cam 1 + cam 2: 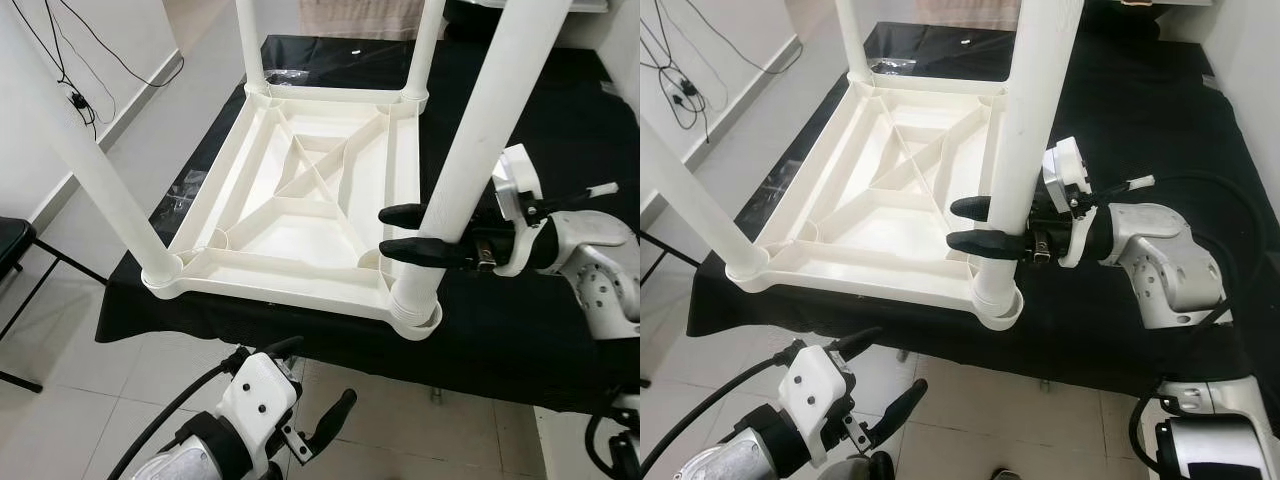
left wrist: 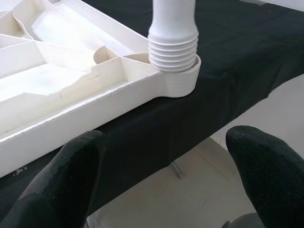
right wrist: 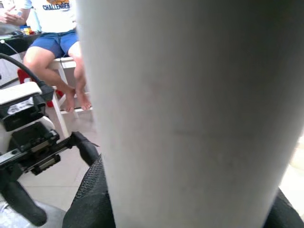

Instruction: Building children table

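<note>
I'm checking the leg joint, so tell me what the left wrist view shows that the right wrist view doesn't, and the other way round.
The left wrist view shows the ribbed end of the near right table leg seated in the corner socket of the upside-down white tabletop, which lies on the black cloth, framed by the left gripper with jaws open.

The right wrist view shows the right gripper closed around that leg's smooth shaft, the left gripper, and a seated person beyond.

Both show the same white leg and tiled floor.
</note>
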`<state>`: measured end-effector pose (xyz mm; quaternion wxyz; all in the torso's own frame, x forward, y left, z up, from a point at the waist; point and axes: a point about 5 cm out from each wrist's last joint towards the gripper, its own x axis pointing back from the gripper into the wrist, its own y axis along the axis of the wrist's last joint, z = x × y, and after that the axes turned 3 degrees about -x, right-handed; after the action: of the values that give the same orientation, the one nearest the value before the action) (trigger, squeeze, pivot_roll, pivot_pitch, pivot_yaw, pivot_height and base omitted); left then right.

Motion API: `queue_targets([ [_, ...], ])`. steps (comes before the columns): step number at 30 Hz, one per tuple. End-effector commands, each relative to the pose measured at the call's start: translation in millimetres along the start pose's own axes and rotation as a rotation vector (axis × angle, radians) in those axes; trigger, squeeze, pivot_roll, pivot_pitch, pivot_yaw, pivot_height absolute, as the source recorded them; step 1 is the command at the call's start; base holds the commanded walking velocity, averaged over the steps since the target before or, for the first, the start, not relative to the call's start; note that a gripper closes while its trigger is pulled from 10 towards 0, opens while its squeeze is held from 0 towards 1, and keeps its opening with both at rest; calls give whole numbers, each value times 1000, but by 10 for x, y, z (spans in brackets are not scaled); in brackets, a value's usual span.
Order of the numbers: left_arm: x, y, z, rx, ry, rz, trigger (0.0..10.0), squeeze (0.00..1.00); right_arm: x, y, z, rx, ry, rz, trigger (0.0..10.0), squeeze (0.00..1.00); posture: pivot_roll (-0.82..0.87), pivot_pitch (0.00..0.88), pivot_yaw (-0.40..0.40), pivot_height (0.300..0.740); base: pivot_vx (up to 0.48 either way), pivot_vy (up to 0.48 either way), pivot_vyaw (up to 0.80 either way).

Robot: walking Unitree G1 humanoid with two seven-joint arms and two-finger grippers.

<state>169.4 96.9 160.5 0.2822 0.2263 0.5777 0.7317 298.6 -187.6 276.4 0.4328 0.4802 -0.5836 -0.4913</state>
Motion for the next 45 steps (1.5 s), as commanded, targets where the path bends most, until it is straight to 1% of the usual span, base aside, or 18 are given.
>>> queue_targets([
  [1, 31, 14, 5, 1, 1, 7, 10000, 0, 22, -90, 20, -47, 6, 18, 10000, 0, 77, 245, 7, 740, 0, 0, 0],
  [17, 32, 24, 0, 0, -4, 8, 10000, 0, 42, -113, 30, -66, 5, 21, 10000, 0, 78, 264, 7, 740, 0, 0, 0],
  [18, 35, 22, -6, 3, -7, 9, 10000, 0, 45, -127, 17, -65, -16, 18, 10000, 0, 77, 264, 10, 740, 0, 0, 0],
  [24, 34, 20, -11, 6, -13, 10, 10000, 0, 44, -146, 11, -65, -32, 14, 10000, 0, 79, 263, 11, 740, 0, 0, 0],
  [28, 31, 22, -13, 8, -19, 10, 10000, 0, 98, -181, 18, -79, -55, 15, 10000, 0, 78, 265, 13, 740, 0, 0, 0],
  [30, 31, 22, -13, 8, -19, 10, 10000, 0, 98, -181, 18, -79, -55, 15, 10000, 0, 78, 265, 13, 740, 0, 0, 0],
  [33, 26, 25, -12, 10, -22, 10, 10000, 0, 153, -175, 24, -85, -66, 20, 10000, 0, 73, 265, 13, 740, 0, 0, 0],
  [38, 14, 27, -16, 10, -25, 8, 10000, 0, 122, -189, 49, -92, -60, 16, 10000, 0, 72, 264, 14, 740, 0, 0, 0],
  [39, 11, 29, -17, 10, -25, 6, 10000, 0, 80, -208, 71, -98, -53, 4, 10000, 0, 72, 264, 13, 740, 0, 0, 0],
  [42, 9, 29, -15, 8, -24, 6, 10000, 0, 53, -223, 84, -102, -54, -14, 10000, 0, 74, 263, 11, 740, 0, 0, 0],
  [45, 9, 29, -14, 8, -22, 6, 10000, 0, 50, -227, 90, -101, -56, -23, 10000, 0, 74, 263, 11, 740, 0, 0, 0],
])
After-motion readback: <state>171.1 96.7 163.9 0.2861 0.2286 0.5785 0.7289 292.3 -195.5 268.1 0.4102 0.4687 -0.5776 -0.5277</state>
